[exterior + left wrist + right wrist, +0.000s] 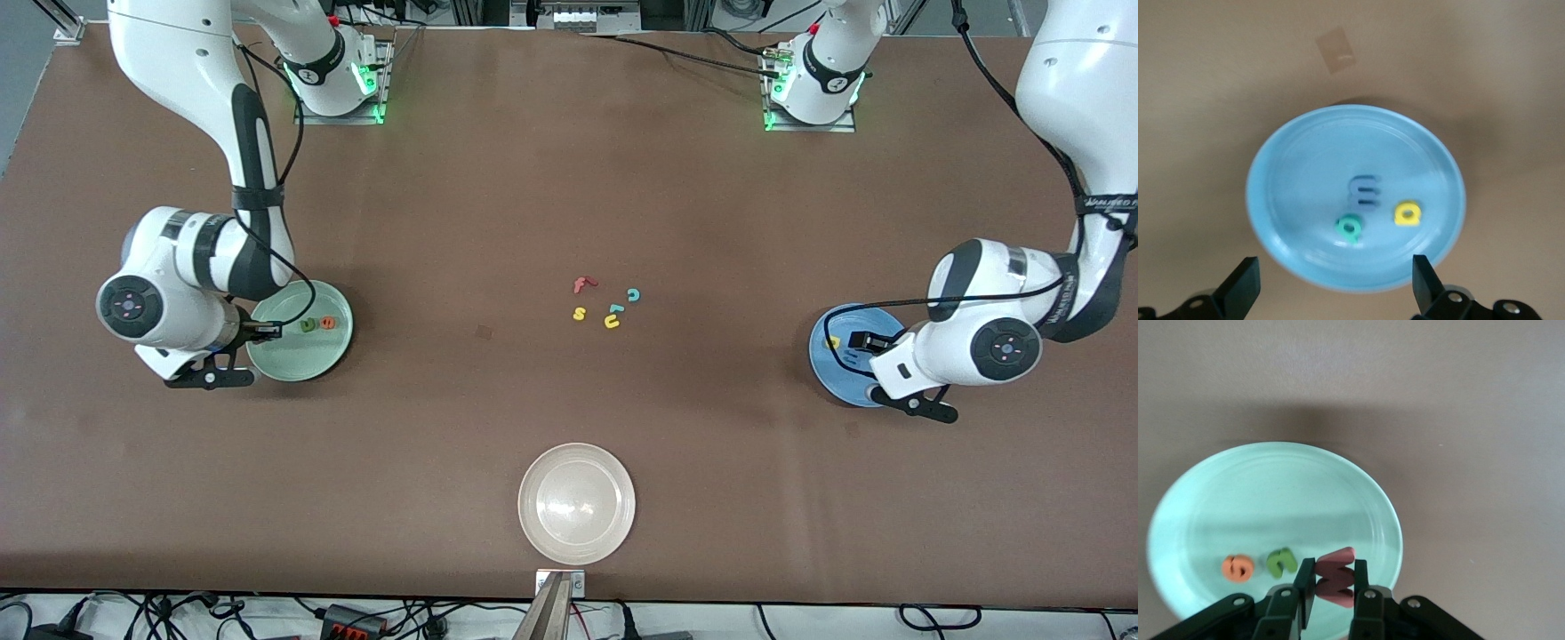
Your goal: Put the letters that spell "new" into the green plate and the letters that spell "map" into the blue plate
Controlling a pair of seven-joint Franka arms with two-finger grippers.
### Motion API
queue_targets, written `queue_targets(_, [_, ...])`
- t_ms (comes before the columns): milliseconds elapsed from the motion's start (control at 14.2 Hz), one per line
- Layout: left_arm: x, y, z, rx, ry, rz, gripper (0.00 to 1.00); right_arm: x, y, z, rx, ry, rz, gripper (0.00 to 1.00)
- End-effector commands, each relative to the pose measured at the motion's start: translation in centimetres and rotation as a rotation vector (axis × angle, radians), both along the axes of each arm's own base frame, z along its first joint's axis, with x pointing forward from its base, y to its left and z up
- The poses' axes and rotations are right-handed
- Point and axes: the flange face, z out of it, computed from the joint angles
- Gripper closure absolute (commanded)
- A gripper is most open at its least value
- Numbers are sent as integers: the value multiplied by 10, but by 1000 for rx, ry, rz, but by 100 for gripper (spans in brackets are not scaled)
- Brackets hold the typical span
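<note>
The green plate (pixel 302 360) lies toward the right arm's end of the table, with the dark green n (pixel 308 325) and orange e (pixel 329 323) in it. My right gripper (pixel 1333 577) hangs low over that plate (pixel 1271 493), shut on the salmon-red w (pixel 1336 577), beside the n (pixel 1281 561) and e (pixel 1237 568). The blue plate (pixel 1305 167) lies toward the left arm's end. It holds the blue m (pixel 1365 192), teal p (pixel 1349 227) and yellow a (pixel 1407 214). Above its rim my left gripper (pixel 1335 283) is open and holds nothing.
Loose letters lie mid-table: red f (pixel 583 284), teal c (pixel 633 295), yellow s (pixel 579 313), yellow u (pixel 612 323) and another small teal piece (pixel 614 309). A whitish-beige plate (pixel 576 503) sits nearer the front camera.
</note>
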Motion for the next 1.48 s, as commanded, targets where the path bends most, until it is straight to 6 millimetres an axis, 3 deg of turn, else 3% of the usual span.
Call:
queue_targets(0, [14,-10,70,14,-4,3,0,-15,6,-25,-12,0,33,100])
queue_targets(282, [13,-19,160,23,-13,21,0,-16,2,-39,-26,11,26,100])
queue_targets(353, [7,-26,185,22,-23,14,0,-16,2,-41,-30,9,26,69])
queue_targets(424, [2,-25,200,18,-13,22,0,-14,4,-38,-23,1,13,1])
queue_targets(494, [-2,-25,218,-2,-15,43,0,-12,8,-29,-12,-4,8,0])
queue_targets(635, [-10,-14,242,-26,-38,97,0,-5,16,14,38,-21,-20,0])
queue_targets(706, [-14,-17,248,-30,-42,118,0,0,21,42,66,-23,-36,0])
queue_targets(918, [-24,-13,254,-124,-72,231,0,15,30,118,103,16,-79,0])
queue_targets(1129, [-57,-11,254,-113,-210,252,0,26,29,190,104,38,-111,0])
queue_targets(1412, [-80,-11,259,-119,-303,250,0,32,40,236,124,-30,-87,0])
